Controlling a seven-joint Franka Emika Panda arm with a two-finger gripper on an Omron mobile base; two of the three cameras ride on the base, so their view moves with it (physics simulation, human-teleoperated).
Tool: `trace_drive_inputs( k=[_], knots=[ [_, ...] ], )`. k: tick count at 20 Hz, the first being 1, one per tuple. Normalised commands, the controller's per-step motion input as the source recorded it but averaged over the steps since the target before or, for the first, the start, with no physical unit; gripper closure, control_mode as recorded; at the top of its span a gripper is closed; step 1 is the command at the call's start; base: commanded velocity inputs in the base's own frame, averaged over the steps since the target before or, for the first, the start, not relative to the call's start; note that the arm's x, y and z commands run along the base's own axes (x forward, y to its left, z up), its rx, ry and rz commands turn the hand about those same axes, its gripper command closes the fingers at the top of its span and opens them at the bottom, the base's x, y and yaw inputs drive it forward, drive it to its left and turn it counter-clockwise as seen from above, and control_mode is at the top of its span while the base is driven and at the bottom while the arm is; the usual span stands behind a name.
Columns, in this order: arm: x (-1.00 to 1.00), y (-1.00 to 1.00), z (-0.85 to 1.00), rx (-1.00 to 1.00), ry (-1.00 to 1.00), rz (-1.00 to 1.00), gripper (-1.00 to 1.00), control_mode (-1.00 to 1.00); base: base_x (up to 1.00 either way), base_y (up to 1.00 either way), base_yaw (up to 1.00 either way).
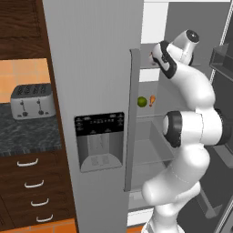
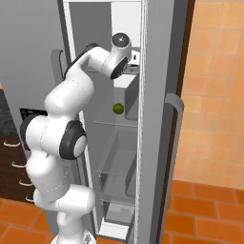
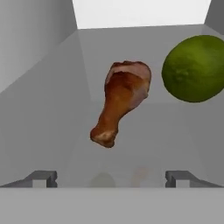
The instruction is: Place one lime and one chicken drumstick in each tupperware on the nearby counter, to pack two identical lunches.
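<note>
Refrigerator point(image 1: 95, 68): tall grey unit with its door swung open, a dark dispenser panel point(image 1: 99, 141) set in the closed left door, and a long vertical handle point(image 1: 132, 118) beside the opening. Interior glass shelves point(image 2: 116, 164) stand one above another.

Robot arm point(image 1: 191, 136): white with dark joints, rising in front of the open compartment and reaching up and inward toward an upper shelf.

Table point(image 1: 27, 134): dark marbled stone over dark wood drawers point(image 1: 34, 191) with curved silver handles, to the left of the refrigerator. A silver toaster point(image 1: 32, 101) stands on it against the orange-tiled wall.

Hand point(image 3: 112, 178): released, its two dark fingertips point(image 3: 41, 178) standing wide apart and holding nothing, pointed into a grey shelf bay.

Lime point(image 3: 194, 68): green, resting on the shelf just beside the drumstick, ahead of the hand in the hand view. A lime point(image 1: 142, 101) also lies on a middle shelf.

Chicken drumstick point(image 3: 120, 103): brown, bone end toward the hand, lying between the fingertips' lines but apart from them.
</note>
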Motion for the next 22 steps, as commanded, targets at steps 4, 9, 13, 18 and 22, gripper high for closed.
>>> trace_drive_inputs(
  k=[4,9,13,18,22],
  knots=[
    [0.74,0.0,0.0,0.0,0.0,0.0,-1.0,-1.0,0.0,0.0,0.0],
    [0.7,0.0,-0.01,0.0,0.03,0.0,-1.0,-1.0,0.0,0.0,0.0],
    [0.83,-0.03,-0.26,0.01,0.05,0.06,1.0,-1.0,0.0,0.0,0.0],
    [0.22,0.08,-0.62,0.0,0.04,0.16,1.0,-1.0,0.0,0.0,0.0],
    [-0.86,0.03,-0.33,-0.01,0.0,0.25,1.0,-1.0,0.0,0.0,0.0]
  ],
)
